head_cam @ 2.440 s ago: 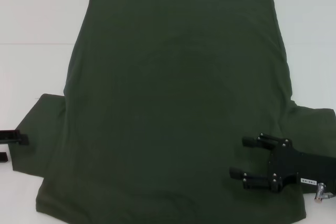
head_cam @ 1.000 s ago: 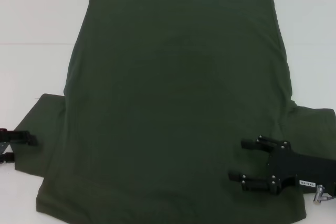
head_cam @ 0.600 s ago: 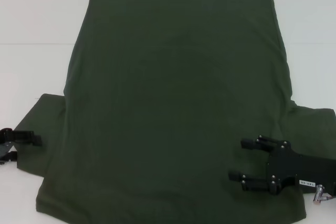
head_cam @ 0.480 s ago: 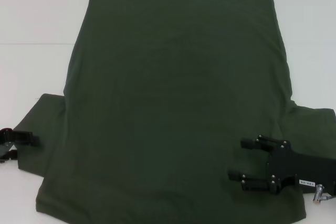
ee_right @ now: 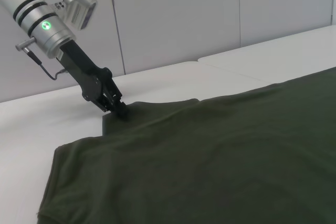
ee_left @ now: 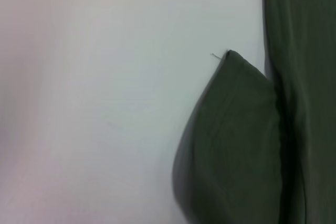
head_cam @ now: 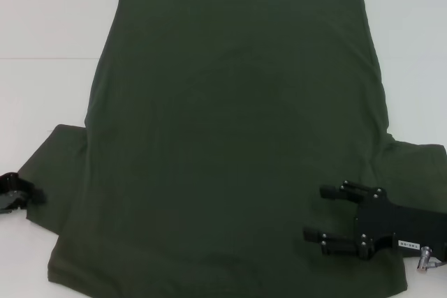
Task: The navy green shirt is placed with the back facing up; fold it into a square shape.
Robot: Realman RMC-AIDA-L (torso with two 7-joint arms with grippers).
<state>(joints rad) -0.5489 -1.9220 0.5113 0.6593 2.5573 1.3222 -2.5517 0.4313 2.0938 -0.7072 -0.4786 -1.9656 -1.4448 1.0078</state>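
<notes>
Your left gripper point(head_cam: 28, 193) is staying still, its fingers closing on the sleeve edge of the navy green shirt point(head_cam: 230, 137). You are seeing the shirt lying flat across the surface's middle, its near hem cut off. Your right gripper point(head_cam: 327, 214) is hovering spread apart over the shirt's near right corner.

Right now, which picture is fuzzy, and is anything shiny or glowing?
Left wrist view: soft and out of focus, the shirt's sleeve edge smeared against the white table. Right wrist view: sharp, with a green light glowing on the left arm above the left gripper at the sleeve. Head view: even light, no glare; the right gripper shows crisply over the shirt.
</notes>
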